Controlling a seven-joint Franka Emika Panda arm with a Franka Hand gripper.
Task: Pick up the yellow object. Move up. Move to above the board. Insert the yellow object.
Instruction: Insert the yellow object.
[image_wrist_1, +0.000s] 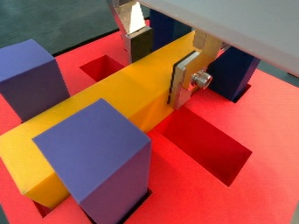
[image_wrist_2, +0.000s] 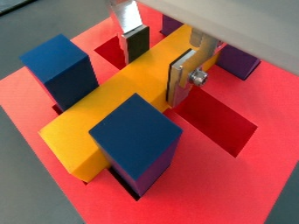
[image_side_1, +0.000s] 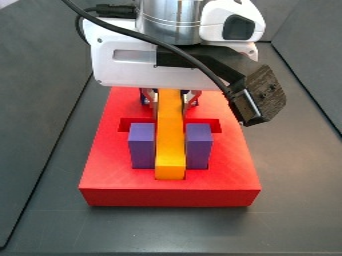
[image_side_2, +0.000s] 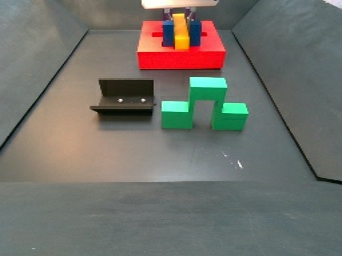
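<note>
The yellow object (image_wrist_1: 105, 114) (image_wrist_2: 111, 114) is a long bar lying in a slot of the red board (image_wrist_1: 263, 184) (image_wrist_2: 239, 188), between two upright blue-purple blocks (image_wrist_1: 100, 157) (image_wrist_2: 135, 140). My gripper (image_wrist_1: 162, 63) (image_wrist_2: 156, 63) straddles the bar's far half, one dark pad against each long side, shut on it. In a side view the bar (image_side_1: 170, 140) runs front to back across the board (image_side_1: 167, 190), under the gripper (image_side_1: 167, 98). In the other side view the board (image_side_2: 181, 58) stands at the far end of the floor.
Green blocks (image_side_2: 205, 105) stand mid-floor, with the dark fixture (image_side_2: 123, 98) to their left. More upright blocks (image_wrist_1: 26, 74) (image_wrist_2: 239, 61) and open recessed slots (image_wrist_1: 205, 144) surround the bar on the board. Dark walls ring the floor.
</note>
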